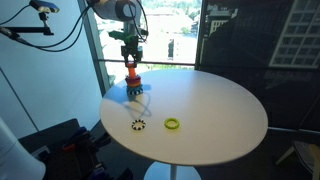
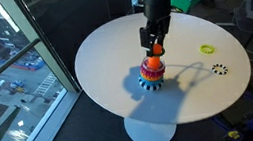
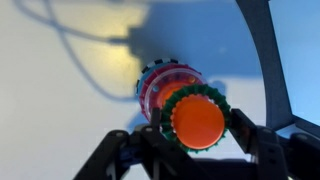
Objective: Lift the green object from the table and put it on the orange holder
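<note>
In the wrist view the dark green toothed ring [image 3: 216,101] sits around the top of the orange holder [image 3: 197,121], with the peg's round orange head filling its hole. My gripper [image 3: 196,128] is shut on the green ring, one black finger [image 3: 152,138] on each side. Coloured rings [image 3: 160,84] are stacked around the peg's foot below. In both exterior views the gripper [image 1: 130,54] [image 2: 153,38] hangs straight above the orange holder [image 1: 133,80] [image 2: 153,70] near the table's edge. The green ring is too small to make out there.
A yellow-green ring [image 1: 173,124] [image 2: 207,48] and a black-and-white gear-like ring [image 1: 138,125] [image 2: 219,69] lie apart on the round white table [image 1: 225,100] [image 2: 104,54]. Windows stand beside the table. Cables hang from the arm.
</note>
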Motion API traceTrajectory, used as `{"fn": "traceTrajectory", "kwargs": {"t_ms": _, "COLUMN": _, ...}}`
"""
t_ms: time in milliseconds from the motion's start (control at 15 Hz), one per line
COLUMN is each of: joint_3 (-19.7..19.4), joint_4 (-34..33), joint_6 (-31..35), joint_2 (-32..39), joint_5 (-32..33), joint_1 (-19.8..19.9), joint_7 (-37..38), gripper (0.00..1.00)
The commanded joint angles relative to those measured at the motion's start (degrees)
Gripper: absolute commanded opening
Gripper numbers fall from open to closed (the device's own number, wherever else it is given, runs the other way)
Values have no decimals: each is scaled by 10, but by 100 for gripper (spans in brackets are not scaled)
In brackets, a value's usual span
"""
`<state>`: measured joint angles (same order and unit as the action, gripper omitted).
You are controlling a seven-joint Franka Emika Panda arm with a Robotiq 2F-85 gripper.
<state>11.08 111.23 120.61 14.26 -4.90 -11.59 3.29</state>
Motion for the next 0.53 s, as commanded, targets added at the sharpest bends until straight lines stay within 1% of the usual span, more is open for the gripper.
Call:
{"fn": "traceTrajectory", "kwargs": {"t_ms": 0, "joint_3": -5, "joint_4": -11, "joint_6": -15, "joint_2": -1, "joint_5": 32, "joint_1": -7, "joint_7": 10, "gripper": 94}}
{"fn": "traceTrajectory", "kwargs": {"t_ms": 67, "joint_3": -4, "joint_4": -12, "joint_6": -19, "joint_2": -4, "joint_5": 36, "joint_1": -7, "joint_7": 7, "gripper": 99}}
{"fn": "traceTrajectory", "kwargs": {"t_ms": 133, "joint_3": -3, "joint_4": -13, "joint_6": -23, "joint_2": -8, "joint_5": 41, "joint_1": -7, "joint_7": 4, "gripper": 100}}
{"fn": "traceTrajectory", "kwargs": {"t_ms": 467, "joint_3": -3, "joint_4": -22, "joint_6": -69, "joint_2": -37, "joint_5": 51, "joint_1": -8, "joint_7": 5, "gripper": 100}}
